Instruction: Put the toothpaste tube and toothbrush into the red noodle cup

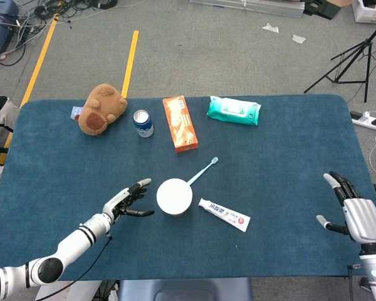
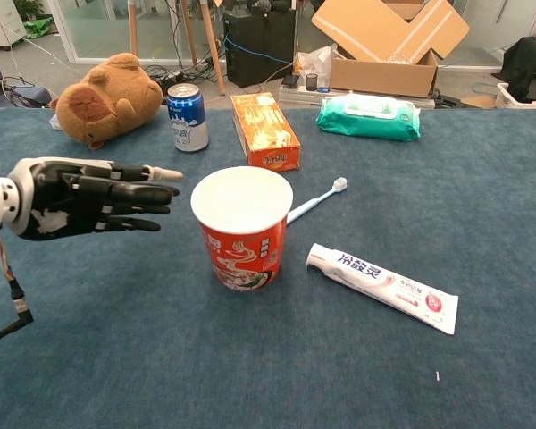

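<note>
The red noodle cup (image 1: 174,196) (image 2: 242,227) stands upright near the table's middle, its white inside showing nothing in it. A light blue toothbrush (image 1: 203,170) (image 2: 316,203) lies just behind it to the right, its handle end hidden by the cup. The white toothpaste tube (image 1: 224,214) (image 2: 383,287) lies flat to the cup's right. My left hand (image 1: 126,201) (image 2: 82,197) hovers open to the left of the cup, fingers stretched toward it, a clear gap between. My right hand (image 1: 351,213) is open at the table's right front edge, seen only in the head view.
Along the far side sit a brown plush toy (image 1: 100,109), a blue can (image 1: 143,123), an orange box (image 1: 179,123) and a green wipes pack (image 1: 234,110). The blue table (image 1: 288,157) ends close to my right hand.
</note>
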Action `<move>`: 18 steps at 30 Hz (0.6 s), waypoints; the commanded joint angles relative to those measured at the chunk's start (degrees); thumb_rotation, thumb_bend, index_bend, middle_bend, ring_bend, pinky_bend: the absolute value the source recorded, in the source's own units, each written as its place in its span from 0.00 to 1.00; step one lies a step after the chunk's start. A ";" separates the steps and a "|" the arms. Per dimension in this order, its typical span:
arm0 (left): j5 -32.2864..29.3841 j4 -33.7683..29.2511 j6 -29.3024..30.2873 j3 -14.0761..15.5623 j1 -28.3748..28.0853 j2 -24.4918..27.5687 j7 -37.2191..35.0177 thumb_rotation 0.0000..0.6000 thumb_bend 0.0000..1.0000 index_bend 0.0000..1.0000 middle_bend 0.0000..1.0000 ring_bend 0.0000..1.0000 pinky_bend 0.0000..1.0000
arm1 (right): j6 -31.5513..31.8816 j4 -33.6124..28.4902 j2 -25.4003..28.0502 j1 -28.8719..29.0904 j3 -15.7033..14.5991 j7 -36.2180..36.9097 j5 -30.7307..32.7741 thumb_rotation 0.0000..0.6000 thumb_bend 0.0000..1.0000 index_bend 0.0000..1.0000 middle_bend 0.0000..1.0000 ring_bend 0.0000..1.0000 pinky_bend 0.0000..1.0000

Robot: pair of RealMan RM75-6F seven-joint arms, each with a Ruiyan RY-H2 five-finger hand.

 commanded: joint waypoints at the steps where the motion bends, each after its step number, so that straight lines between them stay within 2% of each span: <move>1: 1.63 -2.42 4.33 1.45 1.75 2.78 3.07 1.00 0.00 0.00 0.00 0.00 0.00 | -0.18 -1.03 -0.06 0.25 0.21 -0.76 0.18 1.00 0.12 0.11 0.08 0.09 0.42; 8: 5.35 -5.76 13.20 4.05 5.33 8.32 9.35 1.00 0.00 0.00 0.00 0.00 0.00 | -1.44 -3.58 -1.02 1.45 1.11 -3.25 1.45 1.00 0.12 0.11 0.08 0.02 0.30; 12: 9.16 -6.69 18.03 5.65 7.90 10.96 12.23 1.00 0.00 0.00 0.00 0.00 0.00 | -2.68 -4.83 -1.93 2.54 1.83 -4.94 2.54 1.00 0.11 0.20 0.08 0.01 0.27; 18: 18.89 -5.19 26.31 9.11 12.14 13.06 17.09 1.00 0.00 0.00 0.00 0.00 0.00 | -5.19 -7.13 -3.72 4.79 3.33 -7.96 5.10 1.00 0.11 0.29 0.08 0.00 0.23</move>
